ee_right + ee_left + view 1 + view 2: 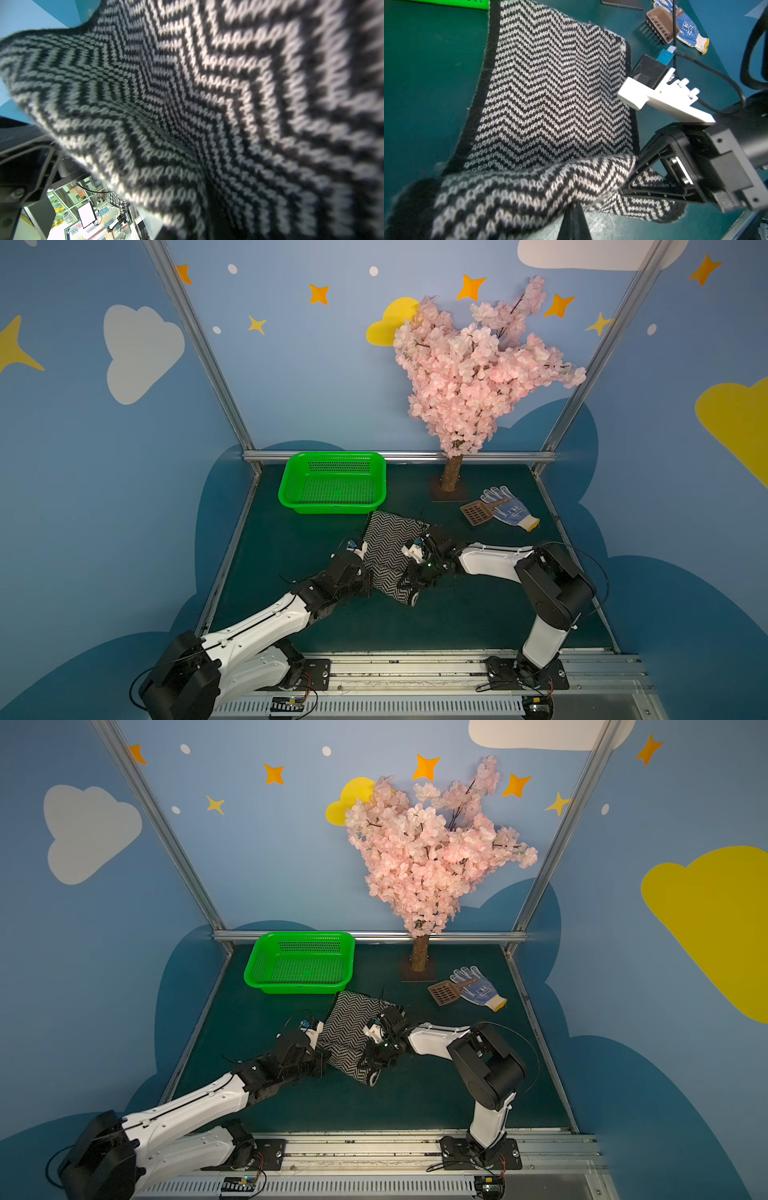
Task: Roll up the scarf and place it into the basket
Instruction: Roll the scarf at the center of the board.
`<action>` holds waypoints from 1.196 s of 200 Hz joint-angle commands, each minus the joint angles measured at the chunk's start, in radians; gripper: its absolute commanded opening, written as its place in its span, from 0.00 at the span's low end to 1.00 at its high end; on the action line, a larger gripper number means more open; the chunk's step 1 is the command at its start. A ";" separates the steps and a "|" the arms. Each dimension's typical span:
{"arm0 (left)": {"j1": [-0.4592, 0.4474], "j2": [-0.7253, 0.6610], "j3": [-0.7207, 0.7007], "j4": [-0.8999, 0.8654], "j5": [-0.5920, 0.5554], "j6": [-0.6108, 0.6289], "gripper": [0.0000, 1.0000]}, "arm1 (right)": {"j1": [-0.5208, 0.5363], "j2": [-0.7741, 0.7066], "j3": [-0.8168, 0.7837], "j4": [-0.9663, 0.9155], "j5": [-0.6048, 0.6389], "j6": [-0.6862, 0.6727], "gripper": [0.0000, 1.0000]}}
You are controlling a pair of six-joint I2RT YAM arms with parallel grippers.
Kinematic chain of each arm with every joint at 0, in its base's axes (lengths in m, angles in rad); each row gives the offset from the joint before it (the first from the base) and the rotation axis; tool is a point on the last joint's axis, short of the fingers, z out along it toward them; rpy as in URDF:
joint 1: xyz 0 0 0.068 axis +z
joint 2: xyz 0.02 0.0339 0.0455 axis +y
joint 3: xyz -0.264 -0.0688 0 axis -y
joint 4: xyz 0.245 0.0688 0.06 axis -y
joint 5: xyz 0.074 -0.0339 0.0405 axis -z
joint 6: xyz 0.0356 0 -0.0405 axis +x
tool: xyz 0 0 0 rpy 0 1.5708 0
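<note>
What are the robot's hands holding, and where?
Both hold the scarf: left gripper on its left edge, right gripper on its right edge, near the folded end.

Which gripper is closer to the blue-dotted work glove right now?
Right. The right gripper grips the scarf at its edge on the side of the glove; the left gripper is at the scarf's opposite edge, farther away.
</note>
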 commanded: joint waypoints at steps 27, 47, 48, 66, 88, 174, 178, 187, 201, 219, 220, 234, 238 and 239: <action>0.035 0.092 0.019 0.096 -0.045 -0.014 0.03 | -0.002 0.040 0.057 -0.096 0.013 -0.062 0.15; 0.058 0.104 0.010 0.098 -0.085 -0.022 0.03 | -0.001 0.040 0.057 -0.115 0.019 -0.074 0.16; 0.061 0.104 0.009 0.098 -0.085 -0.023 0.03 | -0.001 0.040 0.057 -0.115 0.020 -0.075 0.16; 0.088 0.117 0.005 0.098 -0.098 -0.026 0.03 | -0.001 0.037 0.064 -0.146 0.038 -0.092 0.17; 0.114 0.164 0.010 0.104 -0.095 -0.039 0.03 | -0.001 0.033 0.078 -0.173 0.053 -0.109 0.20; 0.117 0.291 0.042 0.092 -0.099 -0.121 0.03 | 0.010 0.112 0.286 -0.422 0.220 -0.217 0.31; 0.118 0.294 0.045 0.083 -0.104 -0.124 0.03 | 0.009 0.112 0.294 -0.434 0.241 -0.223 0.32; 0.118 0.299 0.053 0.062 -0.112 -0.128 0.03 | 0.010 0.109 0.310 -0.462 0.286 -0.235 0.36; 0.118 0.313 0.064 0.045 -0.116 -0.126 0.03 | 0.008 0.109 0.329 -0.492 0.330 -0.249 0.41; 0.118 0.328 0.074 0.021 -0.138 -0.142 0.03 | 0.011 0.111 0.340 -0.529 0.379 -0.263 0.45; 0.118 0.328 0.074 0.020 -0.141 -0.143 0.03 | 0.011 0.111 0.339 -0.530 0.382 -0.264 0.46; 0.120 0.341 0.081 0.006 -0.157 -0.153 0.03 | 0.015 0.103 0.323 -0.542 0.438 -0.266 0.46; 0.119 0.345 0.084 0.005 -0.158 -0.152 0.03 | 0.017 0.100 0.317 -0.545 0.456 -0.269 0.47; 0.119 0.346 0.085 0.004 -0.158 -0.152 0.03 | 0.018 0.100 0.316 -0.545 0.462 -0.269 0.47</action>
